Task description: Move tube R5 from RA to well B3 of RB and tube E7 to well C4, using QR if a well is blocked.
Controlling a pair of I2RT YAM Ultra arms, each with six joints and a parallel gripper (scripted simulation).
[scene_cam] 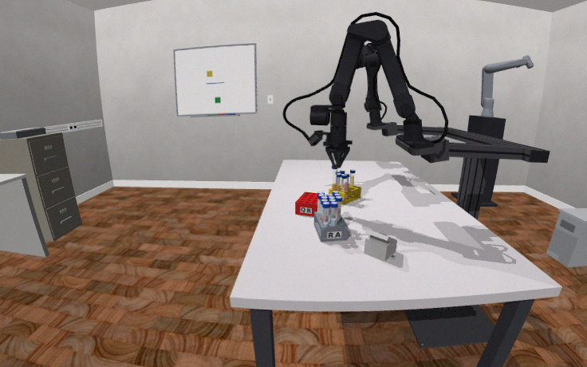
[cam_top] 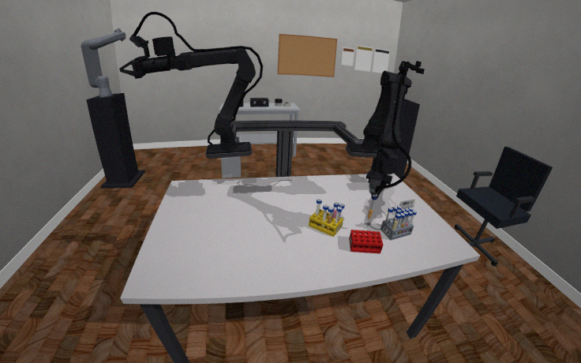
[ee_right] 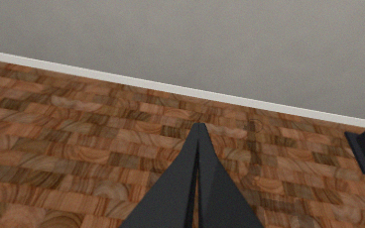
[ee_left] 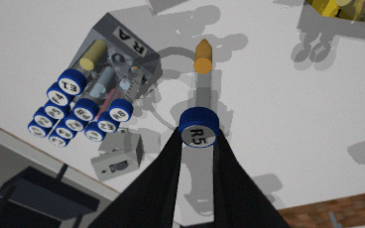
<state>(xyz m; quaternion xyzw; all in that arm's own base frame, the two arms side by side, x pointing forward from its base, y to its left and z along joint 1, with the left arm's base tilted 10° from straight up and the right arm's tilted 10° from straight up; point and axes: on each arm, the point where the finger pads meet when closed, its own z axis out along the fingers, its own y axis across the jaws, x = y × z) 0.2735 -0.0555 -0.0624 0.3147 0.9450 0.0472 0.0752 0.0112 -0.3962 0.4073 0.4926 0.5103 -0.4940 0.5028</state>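
Observation:
My left gripper [cam_top: 374, 196] [scene_cam: 336, 165] [ee_left: 198, 134] is shut on the blue cap of tube R5 [cam_top: 370, 213] [ee_left: 203, 94]. The tube hangs upright with its orange tip down, in the air between the grey rack RA [cam_top: 402, 233] [scene_cam: 342, 234] [ee_left: 110, 25] and the yellow rack RB [cam_top: 324, 226] [scene_cam: 354, 195] [ee_left: 323, 7]. RA holds several blue-capped tubes; I cannot tell surely which cap reads E7. RB holds several tubes; its wells are too small to read. The red rack QR [cam_top: 365, 247] [scene_cam: 304, 204] shows no tubes. My right gripper [cam_top: 122, 69] [ee_right: 198, 129] is shut and empty, high up.
A small grey box [cam_top: 406, 203] [scene_cam: 377, 248] [ee_left: 115, 167] stands beside RA, close to the table edge. QR stands between RB and RA, nearer the top camera. The right arm is raised away from the table [cam_top: 221, 266].

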